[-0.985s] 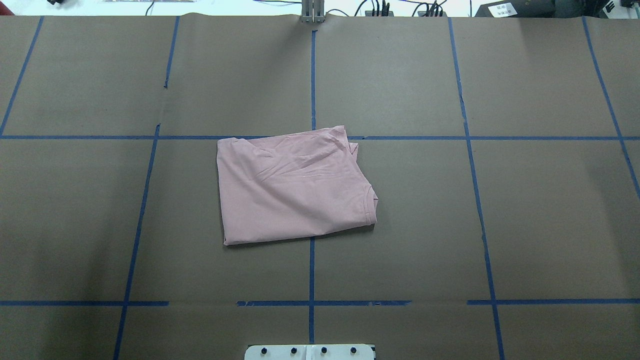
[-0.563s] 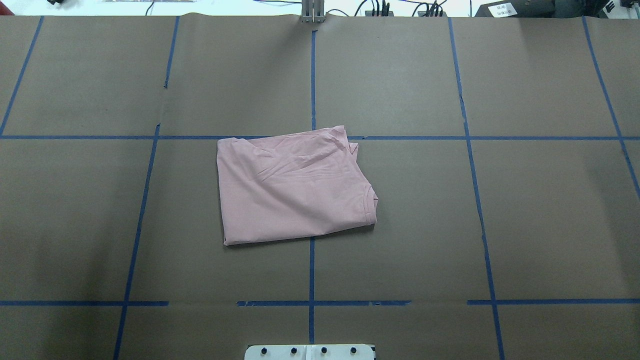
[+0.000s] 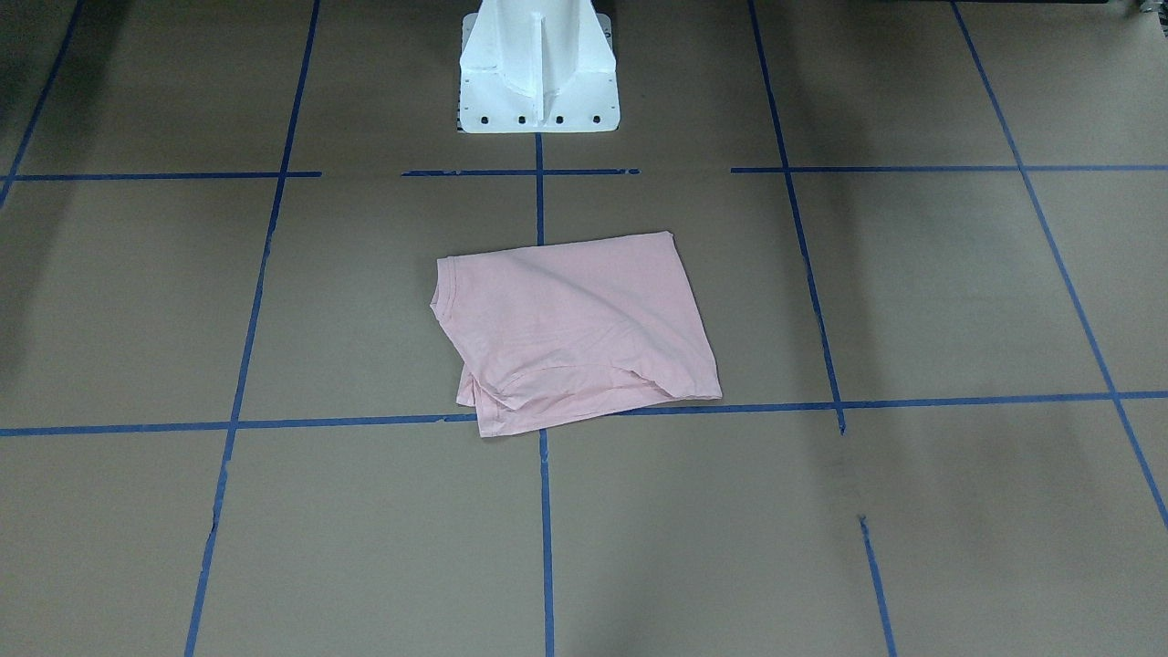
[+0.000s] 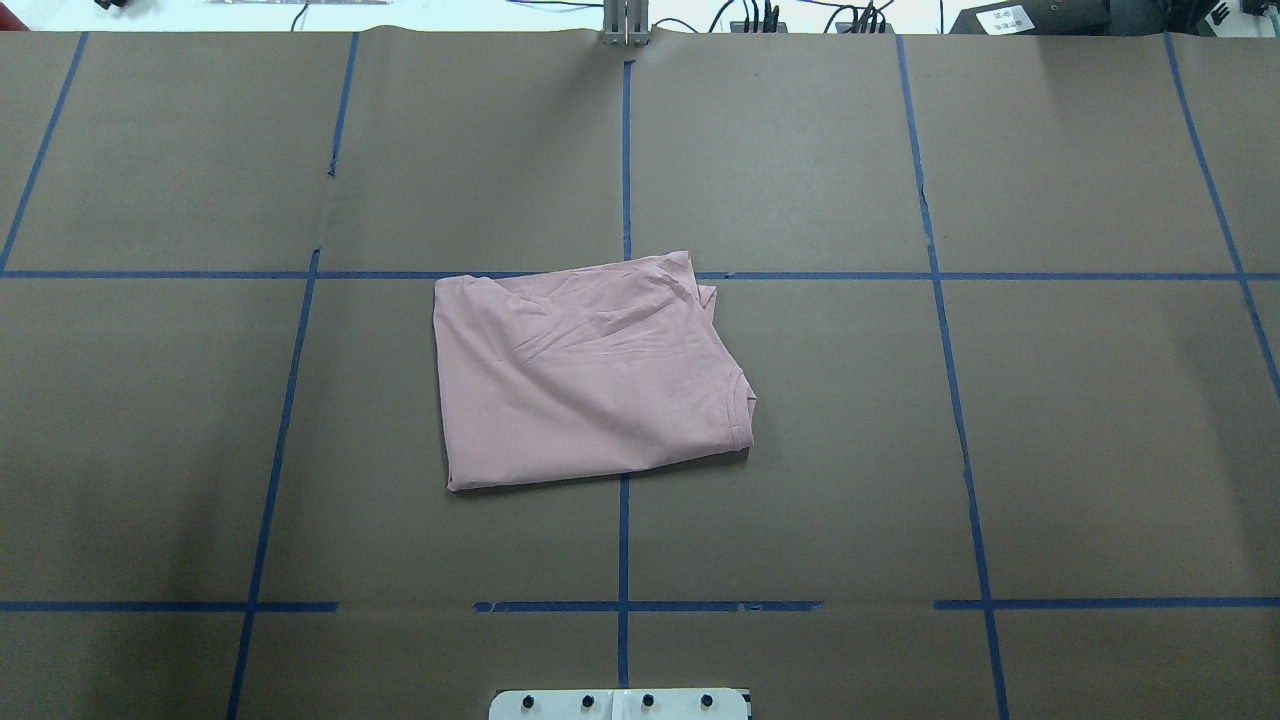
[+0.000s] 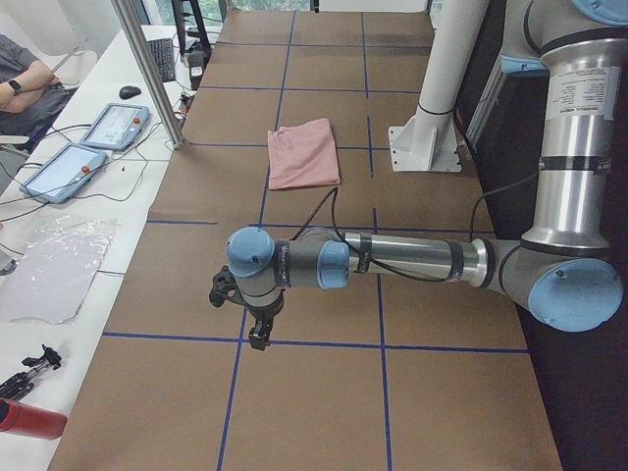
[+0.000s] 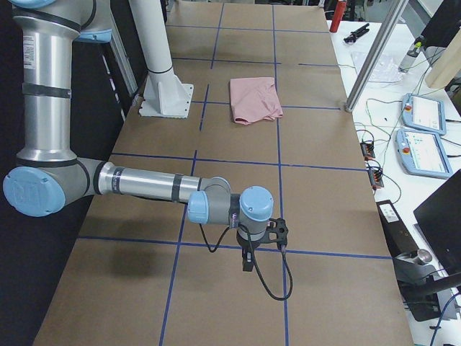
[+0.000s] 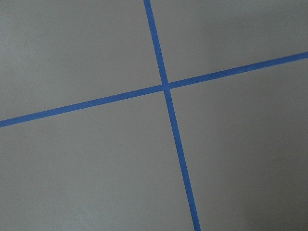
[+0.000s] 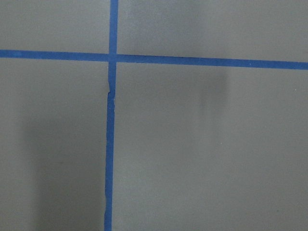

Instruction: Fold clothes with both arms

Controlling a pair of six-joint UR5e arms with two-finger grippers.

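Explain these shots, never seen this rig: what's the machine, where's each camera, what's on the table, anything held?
The machine is two robot arms at a white pedestal, working over a table covered in brown paper gridded with blue tape.

Two pictures look down on the table, one from behind the robot and one from across it. Two are taken from the table's ends: one shows the left arm near, the other the right arm. The last two are wrist cameras, showing only paper and tape.

On the table lies a pink T-shirt, folded into a rough rectangle. Nothing holds it: the left gripper and right gripper hang over bare paper, far from it. Both are open.
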